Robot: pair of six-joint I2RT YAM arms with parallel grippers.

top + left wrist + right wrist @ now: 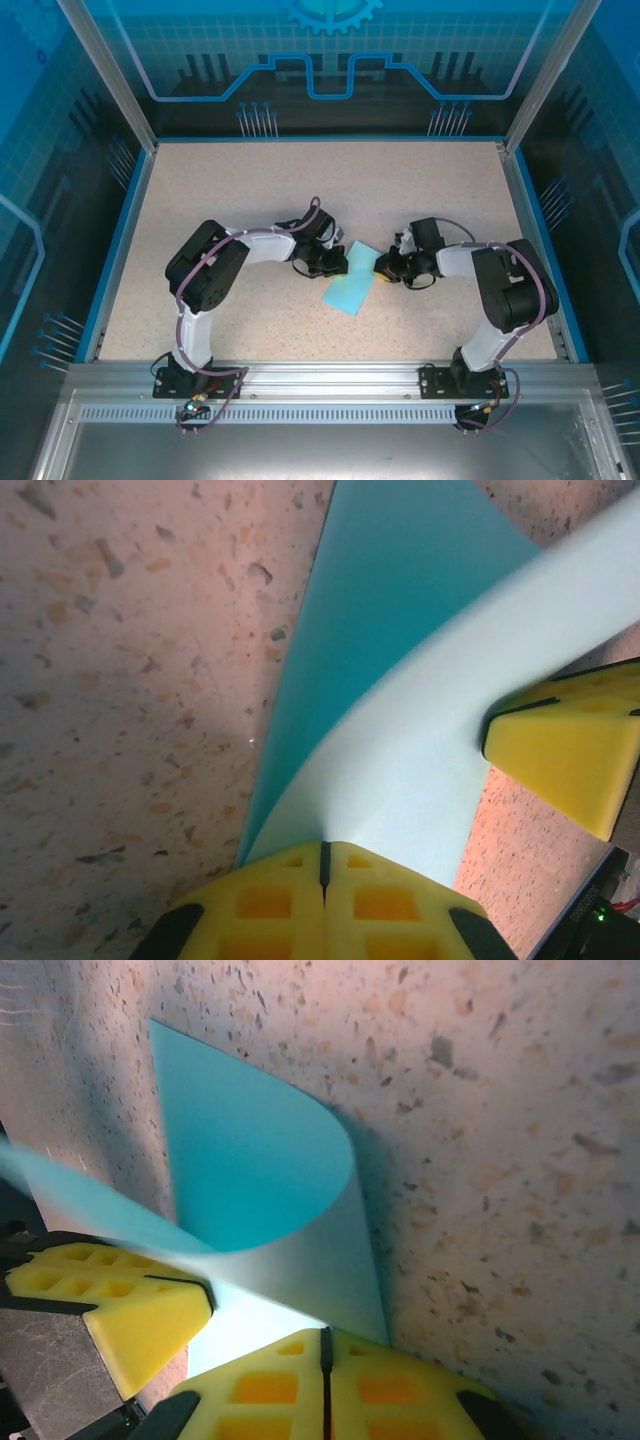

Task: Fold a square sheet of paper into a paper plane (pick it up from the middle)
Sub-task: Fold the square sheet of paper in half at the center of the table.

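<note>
**A:** Where does the sheet of paper (349, 288) lie?

**B:** Near the middle of the table (250, 190), a little toward the near side, between the two grippers. Part of it rests flat on the speckled top. Another part is lifted and bends over the flat part in a soft curve, with no sharp crease that I can see.

**A:** How much room is there around it?

**B:** Plenty. Bare tabletop runs out to the blue rim (128, 210) on the left and at the far side. A bare strip lies between the paper's near corner and the metal rail (330, 375). On the right it is tighter, since the right arm's elbow stands near the rim.

**A:** What is hard to make out?

**B:** From above, the grippers cover parts of the sheet's side edges and the curl barely reads. In the wrist views the raised band is pale and blurred, and it runs out of frame. I cannot tell exactly which edge each gripper holds.

**A:** And the grippers themselves?

**B:** The left gripper (323, 852) is clenched on the sheet, its yellow fingers pressed together with the paper coming out from between them. The right gripper (325, 1342) is clamped on the sheet the same way. Their tips face each other, close but apart, and the lifted paper spans between them.
</note>
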